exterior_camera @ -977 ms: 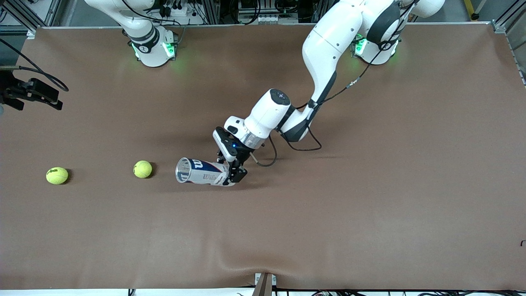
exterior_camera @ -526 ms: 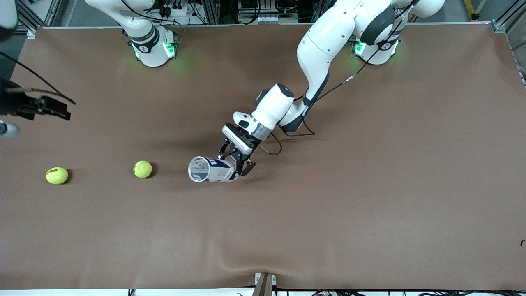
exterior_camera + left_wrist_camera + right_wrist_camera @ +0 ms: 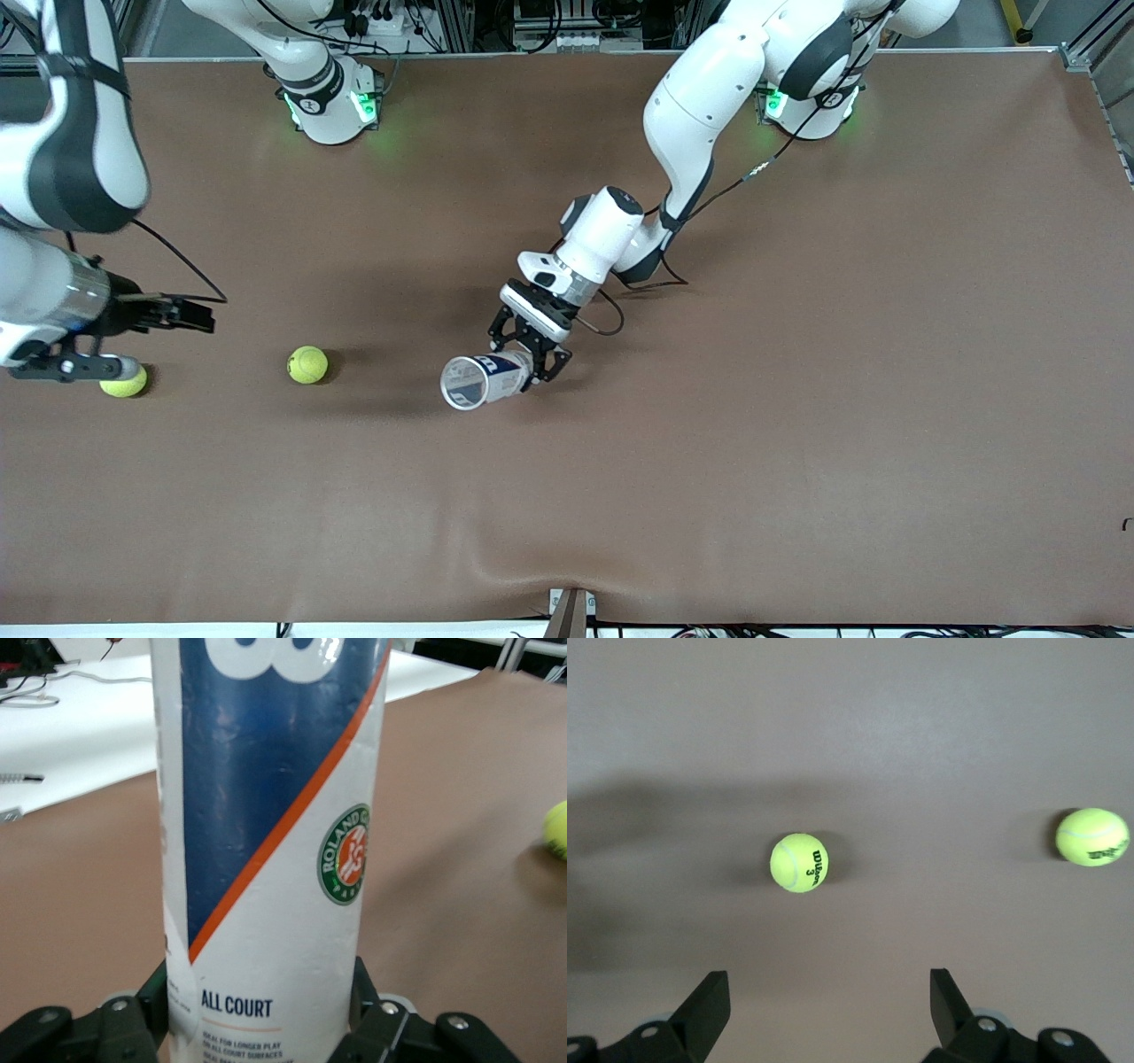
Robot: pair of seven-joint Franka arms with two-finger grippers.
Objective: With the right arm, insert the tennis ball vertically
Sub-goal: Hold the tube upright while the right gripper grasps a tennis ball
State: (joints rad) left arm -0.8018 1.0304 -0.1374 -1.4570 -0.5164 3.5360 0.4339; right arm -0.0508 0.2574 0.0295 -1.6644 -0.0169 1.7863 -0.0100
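A white and blue tennis ball can [image 3: 483, 379] with an orange stripe is tilted up off the brown table, open mouth toward the front camera. My left gripper [image 3: 532, 359] is shut on its closed end; the can [image 3: 266, 859] fills the left wrist view between the left gripper [image 3: 261, 992] fingers. One tennis ball [image 3: 307, 364] lies beside the can, toward the right arm's end. A second tennis ball [image 3: 124, 383] lies farther that way, partly hidden under my right gripper [image 3: 97, 368]. In the right wrist view the right gripper [image 3: 826, 983] is open above the table, a ball [image 3: 799, 862] ahead of it and the other ball [image 3: 1092, 836] off to one side.
The brown table cover [image 3: 709, 461] has a ripple near the front edge by a small bracket [image 3: 569, 611]. Both arm bases [image 3: 332, 97] stand along the edge farthest from the front camera. The left arm's cable [image 3: 611, 310] loops near its wrist.
The left arm has tipped the can up from lying flat and shifted it toward its own end. The right arm has swung in and come down over the end ball.
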